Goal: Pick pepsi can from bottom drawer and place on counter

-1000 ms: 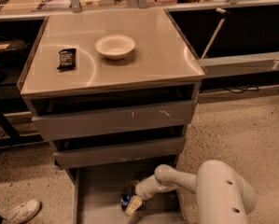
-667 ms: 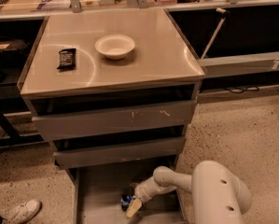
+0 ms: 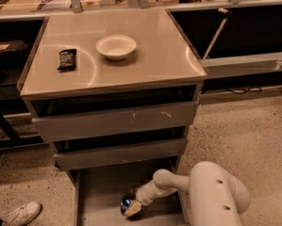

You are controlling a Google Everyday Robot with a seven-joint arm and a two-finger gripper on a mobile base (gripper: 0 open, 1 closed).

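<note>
Since the earlier frames the white arm (image 3: 215, 195) has shifted slightly toward the left of the frame, and the tool (image 3: 132, 209) has stayed low in the bottom drawer (image 3: 102, 192) beside the pepsi can (image 3: 127, 204). The can has barely changed place.

Bottom centre: the bottom drawer stands pulled out, its flat grey floor exposed. The blue pepsi can lies on that floor near the drawer's front edge. The tool touches the can from the right, reached in by a slim forearm from the bulky link at lower right. Whether the tool is clenched on the can or released cannot be told.

Centre: two grey drawers with scuffed fronts, the upper (image 3: 114, 121) and the lower (image 3: 119, 154), sit partly open above the bottom drawer.

Upper centre: the glossy beige tabletop (image 3: 154, 60) carries a white bowl (image 3: 115, 46) and, to its left and apart from it, a dark snack packet (image 3: 67, 59).

Lower left corner: a white shoe (image 3: 21, 214) rests on the speckled floor (image 3: 244, 135).
</note>
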